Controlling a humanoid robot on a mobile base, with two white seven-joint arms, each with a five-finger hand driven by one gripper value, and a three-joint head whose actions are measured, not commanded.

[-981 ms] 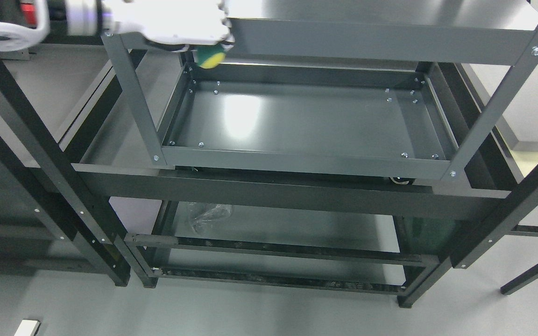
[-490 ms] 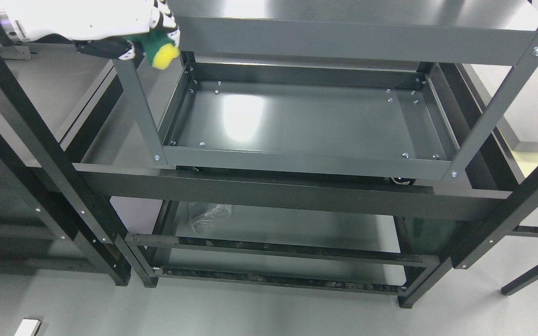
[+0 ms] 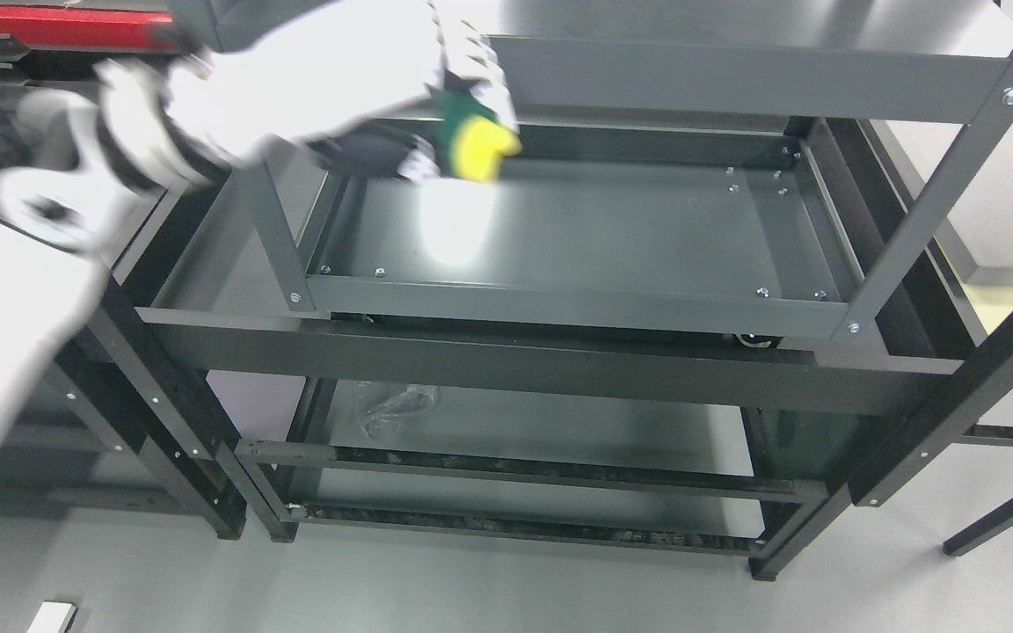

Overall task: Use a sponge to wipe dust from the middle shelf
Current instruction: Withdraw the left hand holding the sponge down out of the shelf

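Presently the left robot hand [image 3: 419,105] grips the sponge [image 3: 471,145] by its green back, yellow foam protruding ahead over the middle shelf [image 3: 577,233]; light, soft, compressible, likely needing only moderate squeeze.

No text, label, brand, number or sign can be read anywhere, neither on the sponge [image 3: 471,145] in the left hand [image 3: 357,79] nor on the shelf frame [image 3: 577,308] beside it.
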